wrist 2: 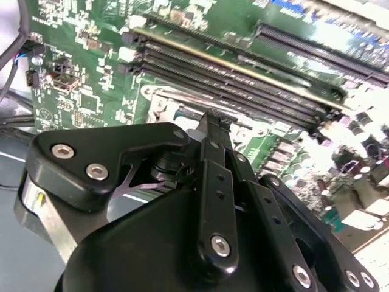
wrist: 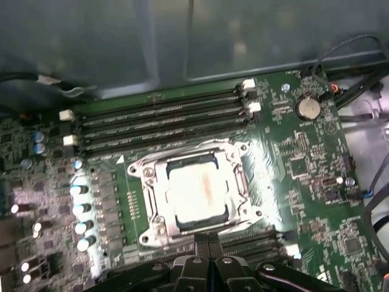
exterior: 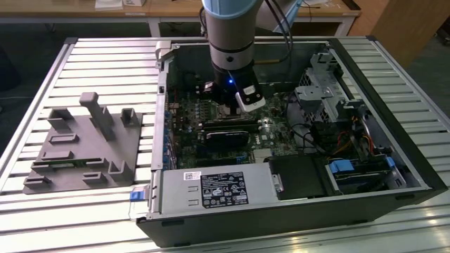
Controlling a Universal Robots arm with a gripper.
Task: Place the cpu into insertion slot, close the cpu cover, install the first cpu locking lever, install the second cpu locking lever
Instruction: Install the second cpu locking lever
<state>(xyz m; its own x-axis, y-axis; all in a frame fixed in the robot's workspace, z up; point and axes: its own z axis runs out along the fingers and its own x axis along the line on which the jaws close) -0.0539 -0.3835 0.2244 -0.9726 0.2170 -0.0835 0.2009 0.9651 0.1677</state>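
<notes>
Memory slots [wrist: 161, 121] close beside cover [wrist: 194, 191] on one side, capacitors [wrist: 82, 210] on another. Room straight above cpu [wrist: 197, 191] open. My fingers [wrist: 209, 243] pressed together at cover's edge.

Exterior view: silver-grey robot arm [exterior: 228, 47] cut off by upper edge; its wrist hides the square black insertion slot.

Second wrist view: black end effector [wrist 2: 214, 121] linkage covers most of the square silvery metal cpu cover [wrist 2: 159, 100]; only a corner shows.

First wrist view: black end effector [wrist: 208, 238] body cut by the frame edge; flat silvery-grey square cpu [wrist: 197, 193] top washed out by glare.
</notes>
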